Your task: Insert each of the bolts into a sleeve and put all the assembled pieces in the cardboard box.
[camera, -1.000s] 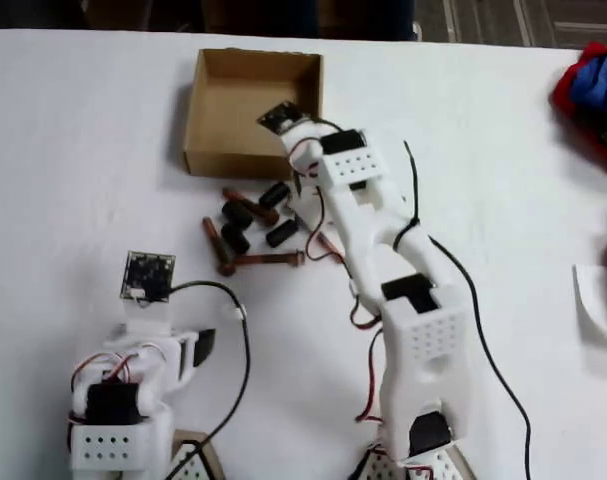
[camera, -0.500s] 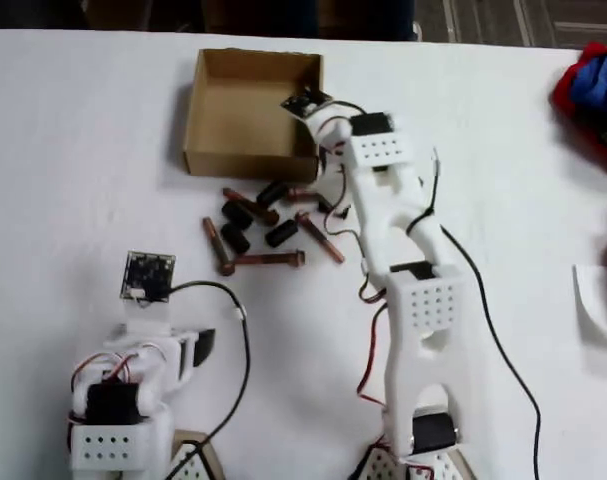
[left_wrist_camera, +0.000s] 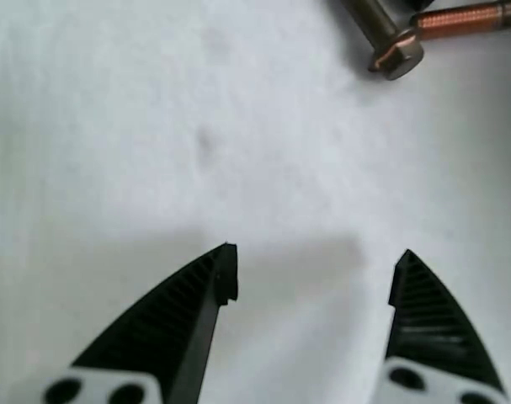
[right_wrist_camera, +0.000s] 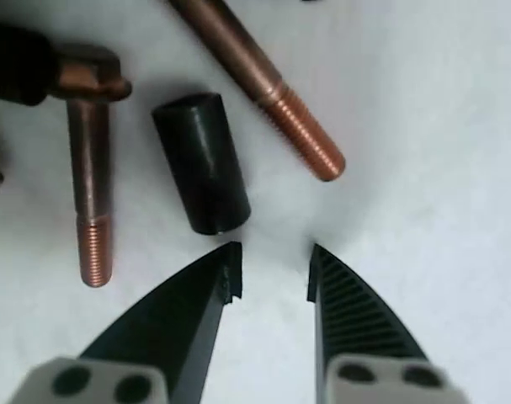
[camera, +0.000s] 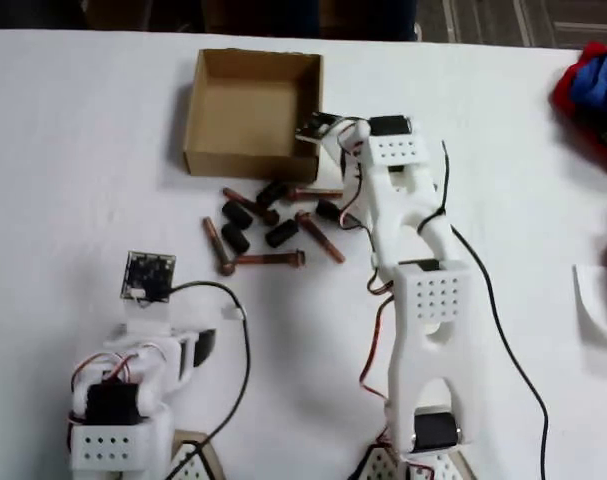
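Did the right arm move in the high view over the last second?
Yes. The right arm swung rightward: its wrist end was over the brown cardboard box's right front corner and now sits just off the box's right wall.

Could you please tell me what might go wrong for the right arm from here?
The right hand is open just short of the black sleeve, which lies askew to its grasp; closing may push or roll it away. The angled bolt close beside it could get caught too.

White arms: left arm (camera: 113, 425), lower left; right arm (camera: 423, 360), centre. Perforated housings (camera: 435, 297), black servos (camera: 435, 432), red and black cables (camera: 248, 350). Black ribbed fingers (left_wrist_camera: 183, 324).
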